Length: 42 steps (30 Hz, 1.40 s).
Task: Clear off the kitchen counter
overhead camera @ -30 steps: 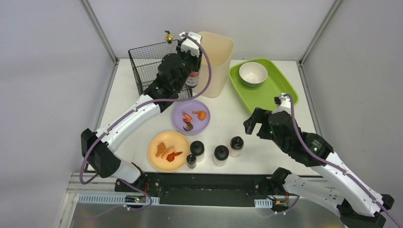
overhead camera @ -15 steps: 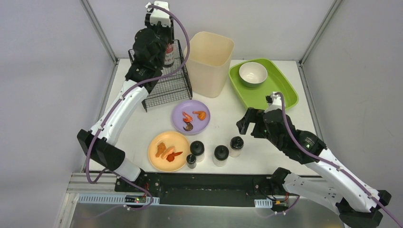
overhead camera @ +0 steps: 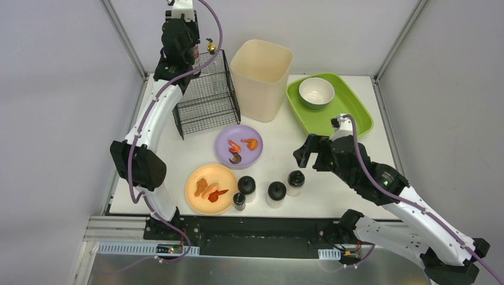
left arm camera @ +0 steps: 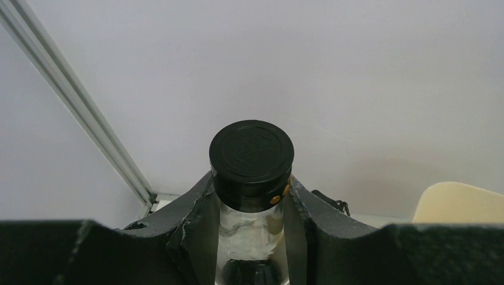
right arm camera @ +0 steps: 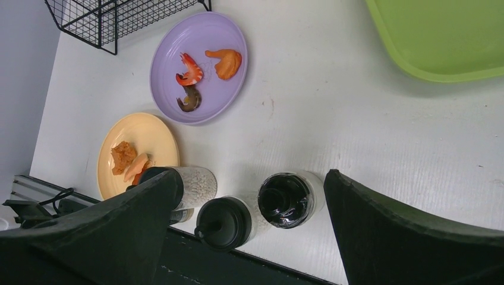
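L tool (left arm camera: 251, 202): clenched on bottle (left arm camera: 251, 155), high by basket (overhead camera: 208, 95) far-left corner.
R tool (right arm camera: 251, 178): released.
Do: lower upright, inside basket walls.

White counter (overhead camera: 285, 148), purple plate (overhead camera: 243, 132), orange plate (overhead camera: 211, 172), green tray (overhead camera: 346, 110), black-capped bottle (left arm camera: 251, 172)

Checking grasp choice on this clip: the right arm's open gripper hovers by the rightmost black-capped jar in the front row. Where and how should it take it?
Best to take the rightmost jar around its clear body just below the black cap, coming down from above on its right side. It stands upright. A neighbouring jar crowds its left, and the right gripper is open wide enough.
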Tool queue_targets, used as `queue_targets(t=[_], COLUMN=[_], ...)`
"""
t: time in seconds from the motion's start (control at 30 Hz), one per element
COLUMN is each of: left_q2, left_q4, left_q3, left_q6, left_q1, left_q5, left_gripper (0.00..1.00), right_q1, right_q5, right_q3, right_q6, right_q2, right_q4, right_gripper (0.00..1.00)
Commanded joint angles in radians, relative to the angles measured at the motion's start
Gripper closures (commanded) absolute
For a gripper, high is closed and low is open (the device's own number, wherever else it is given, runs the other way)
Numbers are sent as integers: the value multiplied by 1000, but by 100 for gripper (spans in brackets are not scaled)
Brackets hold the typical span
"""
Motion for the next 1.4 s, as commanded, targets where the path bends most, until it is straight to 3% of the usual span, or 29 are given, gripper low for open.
queue_targets(t=[0.0,0.83,1.37], left_q2=[9,198,160], left_q4=[111,192,265], left_q3=[144,195,-30], left_q6=[-41,-59,-104], left_q1=[36,91,90], left_q5=[14,-22,-79], left_gripper=[100,100,100], right_q1=[4,5,5], right_q5=[-16,-29,-28], right_q3=[7,-37,-52], right_q6=[-31,-59,-40], right_q2=[-14,27,2], right_q4=[59,122,109], right_gripper=[1,1,1])
